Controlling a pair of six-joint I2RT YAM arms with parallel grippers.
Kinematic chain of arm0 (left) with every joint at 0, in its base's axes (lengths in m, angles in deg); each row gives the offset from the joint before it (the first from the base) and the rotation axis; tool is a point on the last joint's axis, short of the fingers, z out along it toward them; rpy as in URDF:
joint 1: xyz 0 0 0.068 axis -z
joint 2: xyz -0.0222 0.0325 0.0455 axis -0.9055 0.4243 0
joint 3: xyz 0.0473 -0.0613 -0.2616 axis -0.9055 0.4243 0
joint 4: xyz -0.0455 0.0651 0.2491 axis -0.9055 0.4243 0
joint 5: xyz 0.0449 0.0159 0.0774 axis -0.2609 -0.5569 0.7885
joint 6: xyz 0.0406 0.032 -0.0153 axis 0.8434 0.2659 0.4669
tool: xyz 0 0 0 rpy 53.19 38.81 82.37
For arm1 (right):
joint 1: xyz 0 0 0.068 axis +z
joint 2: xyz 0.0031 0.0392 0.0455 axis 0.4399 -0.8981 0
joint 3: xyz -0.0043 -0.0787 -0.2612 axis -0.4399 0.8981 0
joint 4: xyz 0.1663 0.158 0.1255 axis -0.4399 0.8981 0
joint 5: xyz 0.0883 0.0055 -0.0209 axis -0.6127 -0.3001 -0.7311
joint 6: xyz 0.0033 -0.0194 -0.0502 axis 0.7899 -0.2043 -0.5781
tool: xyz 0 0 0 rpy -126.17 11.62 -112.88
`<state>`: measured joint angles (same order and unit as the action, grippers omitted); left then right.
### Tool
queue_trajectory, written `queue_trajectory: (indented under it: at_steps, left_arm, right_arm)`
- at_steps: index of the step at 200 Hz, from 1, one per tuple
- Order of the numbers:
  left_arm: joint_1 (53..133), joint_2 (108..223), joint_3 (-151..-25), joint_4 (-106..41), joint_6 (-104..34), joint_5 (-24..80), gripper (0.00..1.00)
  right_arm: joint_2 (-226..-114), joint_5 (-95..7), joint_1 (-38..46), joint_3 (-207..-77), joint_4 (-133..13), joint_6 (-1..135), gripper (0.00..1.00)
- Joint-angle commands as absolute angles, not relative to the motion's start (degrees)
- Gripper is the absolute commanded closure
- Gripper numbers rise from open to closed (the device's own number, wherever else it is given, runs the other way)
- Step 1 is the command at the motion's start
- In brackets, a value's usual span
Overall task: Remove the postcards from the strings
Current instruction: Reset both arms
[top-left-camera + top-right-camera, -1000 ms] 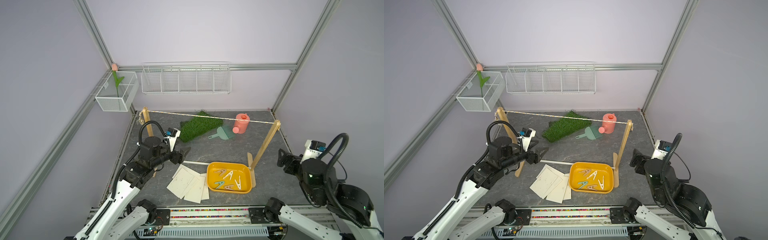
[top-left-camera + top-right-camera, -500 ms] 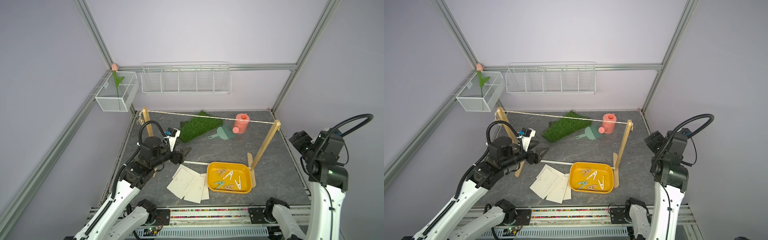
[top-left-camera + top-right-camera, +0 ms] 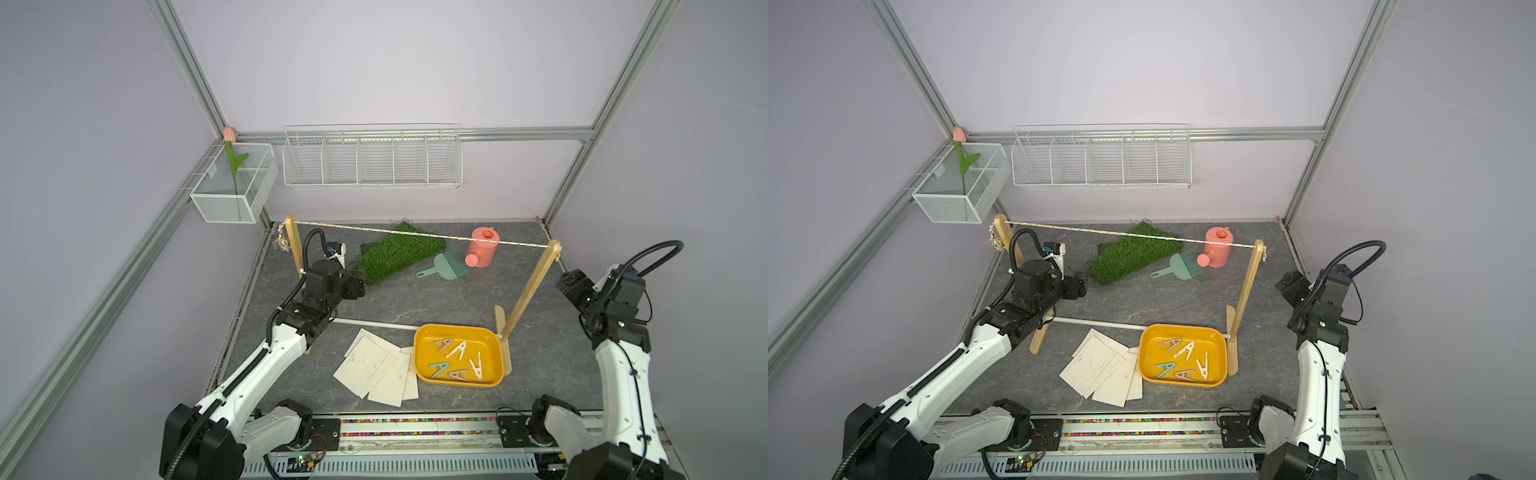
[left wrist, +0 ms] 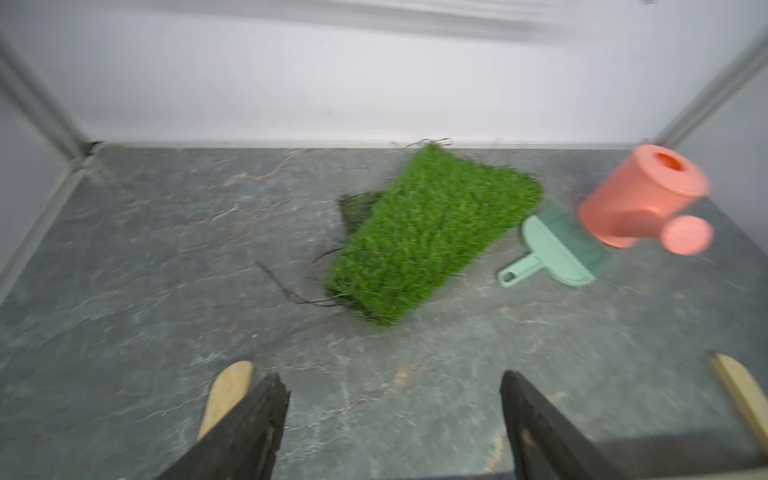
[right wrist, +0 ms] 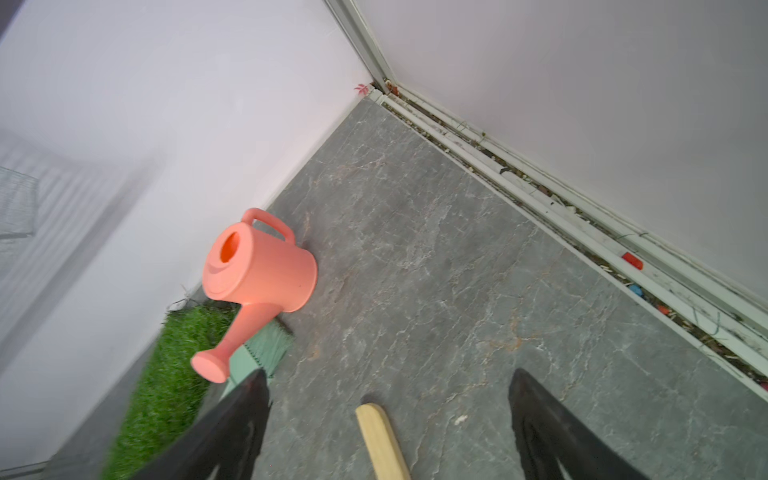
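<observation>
Looking finished, I reckon: string (image 3: pixel 419 236) bare, postcards (image 3: pixel 376 368) stacked on the bench (image 3: pixel 415 299) around 6 o'clock, just beside the yellow tray (image 3: pixel 419 353) of pegs (image 3: pixel 457 349). Left hand (image 4: pixel 392 386) and right hand (image 5: pixel 388 382) both wide, empty.

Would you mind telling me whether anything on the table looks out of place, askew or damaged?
The artificial grass mat lies askew, with dark loose threads trailing from its frayed edge. The postcards lie in a loose, fanned pile beside the yellow tray, not squared up. Nothing looks spilled.
</observation>
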<state>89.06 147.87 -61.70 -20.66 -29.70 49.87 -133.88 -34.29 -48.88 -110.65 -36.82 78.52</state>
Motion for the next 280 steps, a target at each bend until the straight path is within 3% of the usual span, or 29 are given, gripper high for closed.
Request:
queue_trajectory:
  at_steps: [1, 27, 58, 115, 185, 227, 244, 256, 280]
  left_arm:
    - [85.8, 150.7, -58.5, -29.3, -31.7, 53.4, 0.19]
    - [85.2, 153.8, -56.2, -36.5, -25.8, 52.7, 0.21]
    - [83.7, 155.3, -52.7, -42.1, -19.2, 59.6, 0.21]
    - [73.7, 157.1, -48.9, -45.9, -20.2, 58.7, 0.18]
    - [71.6, 165.0, -44.4, -61.9, -16.8, 56.0, 0.17]
    - [67.4, 167.7, -43.3, -66.0, -19.5, 50.4, 0.17]
    - [67.4, 168.9, -40.0, -72.1, -18.7, 48.9, 0.14]
    - [67.4, 170.8, -38.0, -79.7, -18.1, 48.7, 0.14]
    - [67.4, 168.7, -40.2, -71.4, -18.8, 48.9, 0.06]
  right_arm:
    - [-132.7, -27.8, -47.0, -103.7, -46.9, 73.9, 0.06]
    - [-132.9, -24.8, -42.5, -96.0, -57.3, 63.9, 0.03]
    - [-135.0, -26.5, -38.2, -89.4, -69.5, 58.1, 0.00]
    - [-150.8, -26.1, -25.0, -86.0, -89.6, 51.2, 0.00]
    - [-159.2, -28.0, -23.1, -84.8, -105.0, 44.0, 0.02]
    - [-171.3, -24.9, -23.2, -82.5, -122.1, 44.1, 0.05]
    - [-169.0, -23.9, -23.3, -84.9, -113.3, 45.0, 0.06]
    - [-170.2, -23.8, -23.9, -85.3, -114.8, 45.9, 0.07]
    - [-169.8, -25.4, -25.5, -87.0, -110.6, 47.4, 0.11]
